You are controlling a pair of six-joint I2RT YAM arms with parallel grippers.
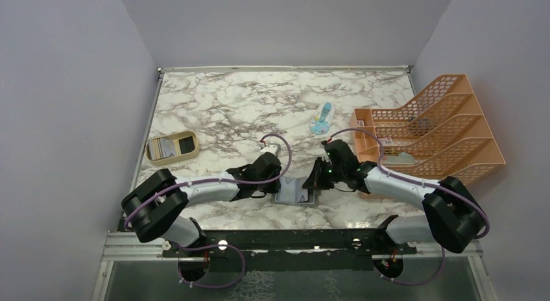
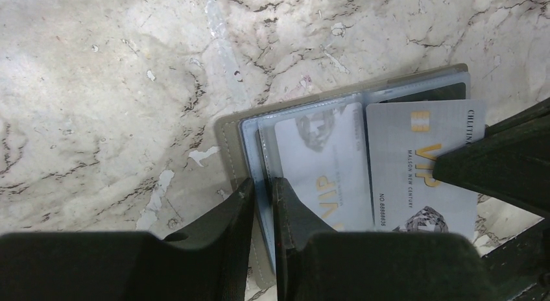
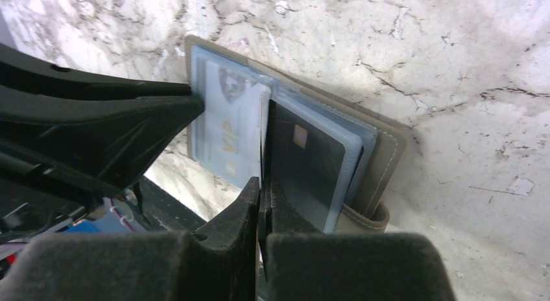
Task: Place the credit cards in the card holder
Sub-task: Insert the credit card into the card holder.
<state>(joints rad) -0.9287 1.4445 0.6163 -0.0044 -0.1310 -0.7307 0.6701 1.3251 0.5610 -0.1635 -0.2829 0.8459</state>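
Observation:
The grey card holder lies open on the marble between both grippers. In the left wrist view its pale blue pockets hold one pale VIP credit card. My left gripper is pinched on the edge of a blue pocket leaf. A second VIP credit card lies over the right half, and my right gripper is shut on it, edge-on in the right wrist view. A dark card sits in the right pocket. The tab clasp hangs at the near corner.
A tan oval tray with cards in one compartment stands at the left. A light blue-and-white packet lies further back. The orange mesh file rack fills the right side, close behind my right arm.

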